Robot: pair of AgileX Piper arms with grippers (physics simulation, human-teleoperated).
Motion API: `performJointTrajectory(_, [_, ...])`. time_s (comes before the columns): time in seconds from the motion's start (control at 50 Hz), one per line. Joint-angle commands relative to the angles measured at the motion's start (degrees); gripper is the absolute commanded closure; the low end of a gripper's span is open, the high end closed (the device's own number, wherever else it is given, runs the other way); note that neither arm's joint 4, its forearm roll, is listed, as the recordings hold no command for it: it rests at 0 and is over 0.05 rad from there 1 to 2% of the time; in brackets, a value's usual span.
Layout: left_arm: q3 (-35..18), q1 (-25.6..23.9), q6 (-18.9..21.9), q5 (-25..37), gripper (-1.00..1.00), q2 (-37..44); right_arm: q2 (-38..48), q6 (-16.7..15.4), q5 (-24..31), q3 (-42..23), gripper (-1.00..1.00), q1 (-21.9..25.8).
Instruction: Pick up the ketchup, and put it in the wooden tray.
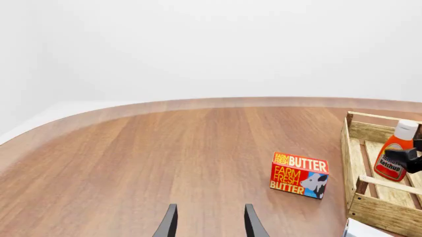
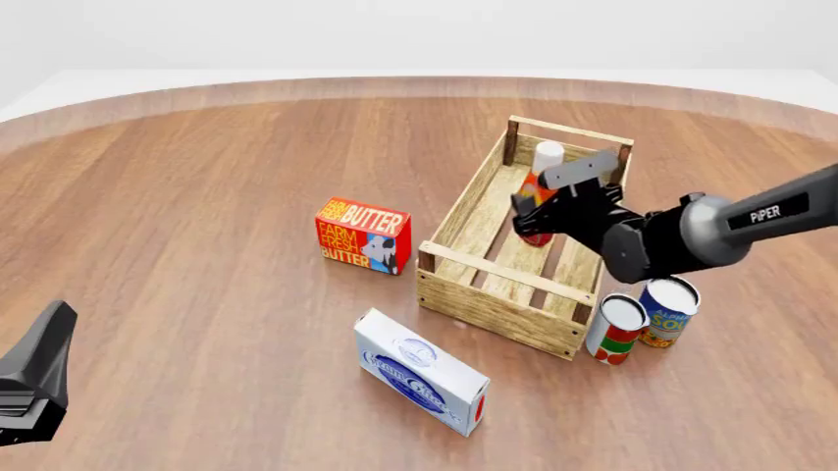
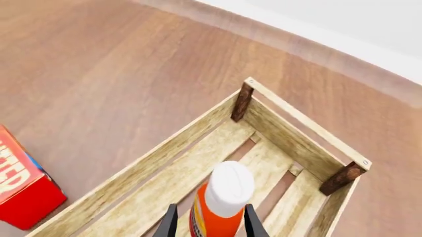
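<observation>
wooden tray point(image 2: 461, 218) holds ketchup point(image 3: 221, 207) between right fingers point(image 3: 252, 223).

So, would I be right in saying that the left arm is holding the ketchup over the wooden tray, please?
Not quite: the ketchup stands in the wooden tray between the right gripper's open fingers, as the front view shows. The left gripper holds nothing, its fingers apart.

Round wooden table point(image 2: 196, 196), white backdrop point(image 1: 197, 44)

On the bench point(image 2: 196, 196), the ketchup point(image 2: 539, 186) stands inside the wooden tray point(image 2: 497, 285), with the butter box point(image 2: 363, 235) left, two cans point(image 2: 642, 319) right, and a flat box point(image 2: 422, 385) in front.
</observation>
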Motion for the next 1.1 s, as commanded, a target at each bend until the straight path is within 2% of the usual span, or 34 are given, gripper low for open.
performJointTrajectory(0.02, [0.00,0.00,0.00,0.00,-1.00,0.00,-3.04,-1.28,2.15,-0.55,-1.00,-0.25])
performJointTrajectory(0.48, [0.00,0.00,0.00,0.00,-1.00,0.00,-10.48,-2.36,5.77,-0.06,-1.00,-1.19])
performJointTrajectory(0.84, [0.00,0.00,0.00,0.00,-1.00,0.00,-28.27,-1.24,5.48,12.19,-1.00,1.56])
performJointTrajectory(1.0, [0.00,0.00,0.00,0.00,-1.00,0.00,-38.89,0.78,4.54,21.85,-1.00,2.41])
performJointTrajectory(1.1, [0.00,0.00,0.00,0.00,-1.00,0.00,-42.39,1.32,3.37,26.80,-1.00,2.08])
